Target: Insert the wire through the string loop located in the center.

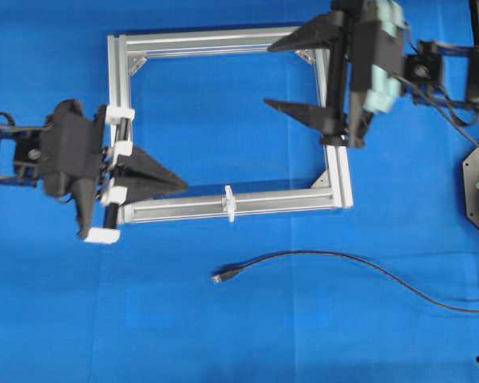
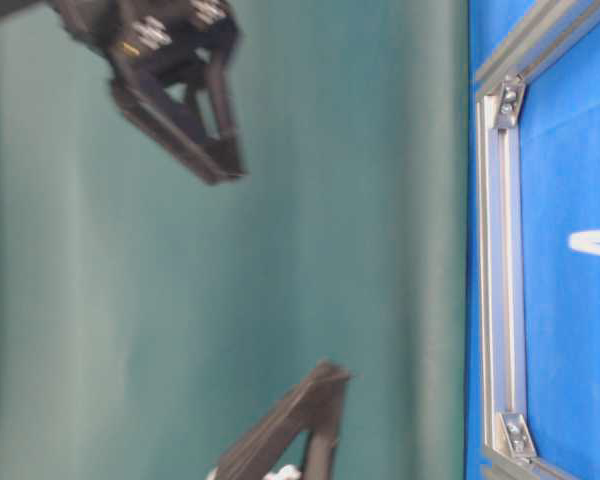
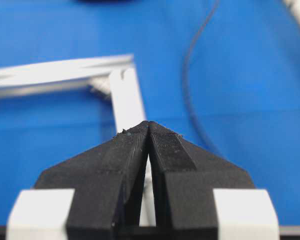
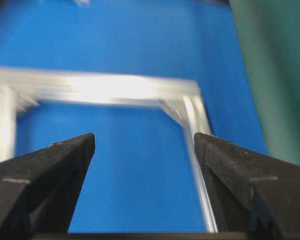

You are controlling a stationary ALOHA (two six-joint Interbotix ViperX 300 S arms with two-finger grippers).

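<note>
The wire (image 1: 343,267) lies free on the blue table (image 1: 104,319) near its front edge, untouched. The string loop (image 1: 230,203) straddles the frame (image 1: 223,41)'s near bar. Left gripper (image 1: 180,185) pressed together, empty; right gripper (image 1: 271,74) spread wide, ready to pick.

Overhead view looks straight down on the frame (image 1: 231,120). Table-level view is rotated sideways, close. Both wrist views look forward over jaws; all share the frame.

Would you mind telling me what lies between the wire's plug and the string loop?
Only bare blue table, seen in the overhead view, separates the wire from the string loop.
</note>
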